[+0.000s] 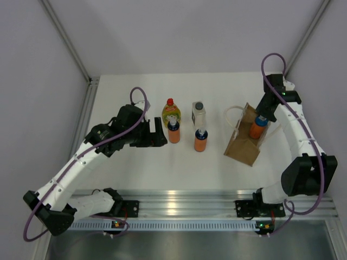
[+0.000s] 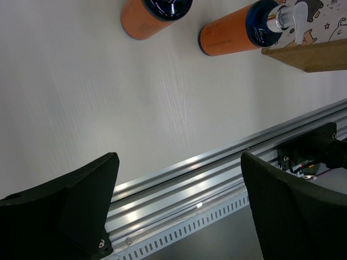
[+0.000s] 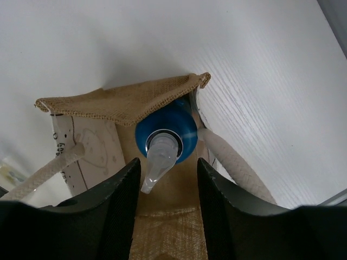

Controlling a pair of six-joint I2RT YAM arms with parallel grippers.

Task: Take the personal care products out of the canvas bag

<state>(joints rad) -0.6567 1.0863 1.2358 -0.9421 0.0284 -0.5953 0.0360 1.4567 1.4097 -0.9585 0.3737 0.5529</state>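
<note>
The tan canvas bag [image 1: 242, 142] stands right of centre, and its mouth shows in the right wrist view [image 3: 116, 103]. An orange bottle with a blue top [image 1: 258, 128] sticks out of its mouth [image 3: 166, 132]. My right gripper [image 1: 264, 116] hangs just above it, open, with the clear pump between its fingertips [image 3: 168, 168] and untouched. On the table left of the bag stand the yellow-green bottle with red cap [image 1: 170, 111], the whitish bottle with dark cap [image 1: 199, 114] and two orange bottles [image 1: 173, 131] [image 1: 200, 140]. My left gripper [image 1: 157, 132] is open and empty beside them [image 2: 179, 200].
The two orange bottles [image 2: 146, 16] [image 2: 233, 32] and the bag's edge [image 2: 306, 54] show at the top of the left wrist view. The aluminium rail [image 1: 179, 208] runs along the near table edge. White walls close in the back and sides.
</note>
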